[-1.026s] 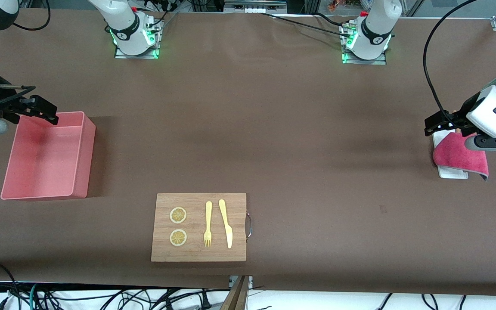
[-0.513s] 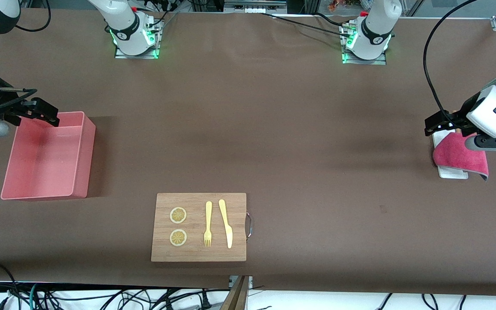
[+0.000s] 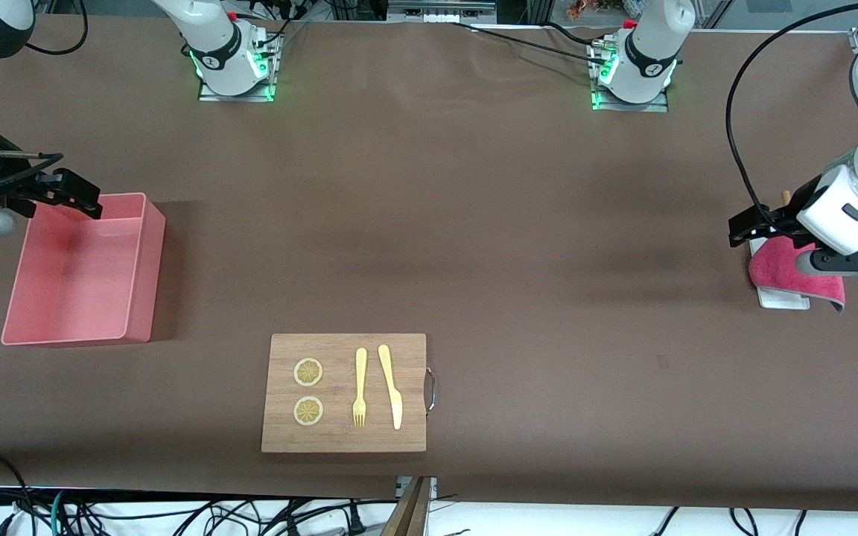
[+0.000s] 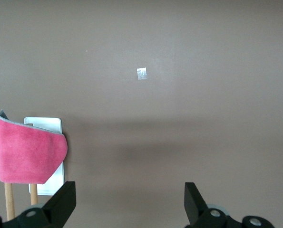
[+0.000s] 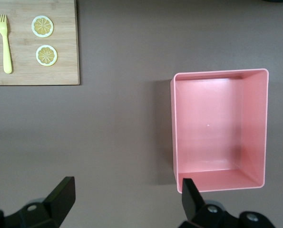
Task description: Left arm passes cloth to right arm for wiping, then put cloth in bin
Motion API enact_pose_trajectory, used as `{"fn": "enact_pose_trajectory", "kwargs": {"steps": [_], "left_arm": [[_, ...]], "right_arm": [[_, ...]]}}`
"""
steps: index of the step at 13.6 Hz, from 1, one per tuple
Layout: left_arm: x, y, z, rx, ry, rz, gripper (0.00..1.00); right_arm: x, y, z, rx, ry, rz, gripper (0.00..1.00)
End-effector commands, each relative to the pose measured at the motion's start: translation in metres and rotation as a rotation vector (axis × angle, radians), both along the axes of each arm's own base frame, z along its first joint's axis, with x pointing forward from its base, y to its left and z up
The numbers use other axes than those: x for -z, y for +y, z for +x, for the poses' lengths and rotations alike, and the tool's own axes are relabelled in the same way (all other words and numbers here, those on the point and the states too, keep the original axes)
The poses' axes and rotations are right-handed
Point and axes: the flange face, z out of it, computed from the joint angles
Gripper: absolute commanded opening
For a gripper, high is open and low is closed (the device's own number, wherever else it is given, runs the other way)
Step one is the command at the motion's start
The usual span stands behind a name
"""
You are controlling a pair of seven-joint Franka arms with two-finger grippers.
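The crimson-pink cloth [image 3: 792,274] lies draped over a small white tray [image 3: 780,300] at the left arm's end of the table. My left gripper [image 3: 751,225] hangs open over the edge of the tray and cloth. In the left wrist view the cloth [image 4: 29,154] sits off to one side of my open left gripper [image 4: 129,195], with only bare table between the fingers. The pale pink bin [image 3: 143,283] stands empty at the right arm's end. My right gripper [image 3: 71,192] hovers open over the bin's wall that is farther from the front camera; the bin [image 5: 173,128] shows beside one finger [image 5: 190,189].
A wooden board [image 3: 414,357] lies near the table's front edge, carrying two lemon slices [image 3: 308,372], a yellow fork [image 3: 360,387] and a yellow knife [image 3: 392,387]. Two wooden sticks [image 4: 8,202] poke out from under the cloth.
My left hand has shifted slightly toward the table's middle and now covers more of the cloth. The right gripper has barely moved.
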Motion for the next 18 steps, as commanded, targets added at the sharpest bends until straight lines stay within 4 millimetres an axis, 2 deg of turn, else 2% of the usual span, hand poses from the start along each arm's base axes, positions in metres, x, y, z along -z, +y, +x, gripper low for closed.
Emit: {"fn": "enact_pose_trajectory", "kwargs": {"steps": [1, 6, 8, 10, 12, 15, 18], "left_arm": [[-0.003, 0.0, 0.007, -0.003, -0.005, 0.017, 1.0], [-0.01, -0.002, 0.004, -0.001, -0.011, 0.006, 1.0], [-0.025, 0.003, -0.001, -0.002, -0.023, 0.009, 1.0], [-0.02, 0.001, -0.009, 0.0, 0.044, 0.017, 1.0], [-0.028, 0.003, -0.014, 0.007, 0.053, 0.015, 1.0], [-0.032, 0.007, -0.02, 0.156, 0.075, 0.005, 1.0], [-0.034, 0.017, -0.019, 0.172, 0.075, 0.006, 1.0]], "right_arm": [[-0.005, -0.004, 0.003, -0.007, -0.008, -0.01, 0.99], [-0.006, 0.0, 0.003, -0.018, -0.008, -0.006, 0.99], [-0.009, 0.0, 0.0, -0.019, -0.006, -0.004, 0.99], [-0.008, -0.001, 0.0, -0.017, -0.003, -0.005, 0.99], [-0.011, 0.0, -0.002, -0.015, -0.006, -0.005, 0.99], [-0.01, 0.0, -0.001, -0.017, -0.004, -0.005, 0.99], [-0.012, 0.001, -0.002, -0.017, -0.006, -0.003, 0.99]]}}
